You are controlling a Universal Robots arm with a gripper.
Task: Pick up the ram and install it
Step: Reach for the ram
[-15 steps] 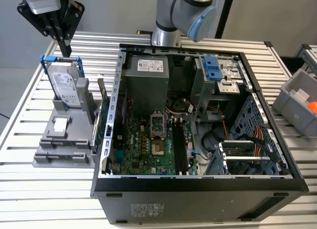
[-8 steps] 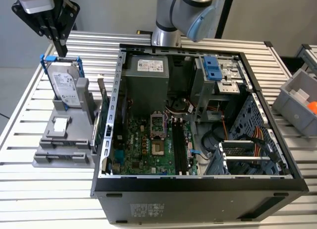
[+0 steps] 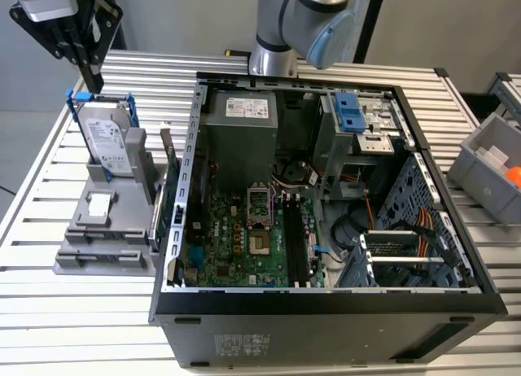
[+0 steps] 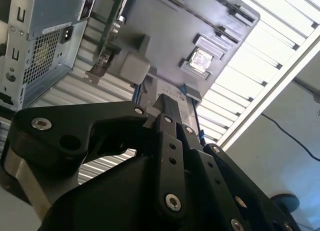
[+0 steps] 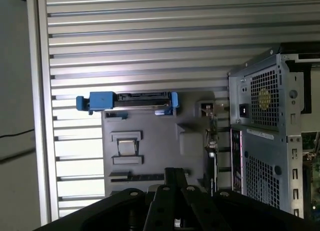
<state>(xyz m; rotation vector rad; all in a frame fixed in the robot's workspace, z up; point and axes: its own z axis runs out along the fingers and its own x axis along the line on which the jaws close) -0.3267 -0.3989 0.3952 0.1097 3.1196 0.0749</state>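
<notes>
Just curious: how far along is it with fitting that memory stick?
Nothing looks done. The gripper hangs empty above the gray holder, where the ram seems to sit in a slot. The long black motherboard slots look unfilled. Pickup and fitting both remain.

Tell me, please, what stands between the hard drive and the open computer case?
In the exterior view, a green circuit card with a metal bracket stands on edge between the hard drive and the computer case, beside the grey holder.
</notes>
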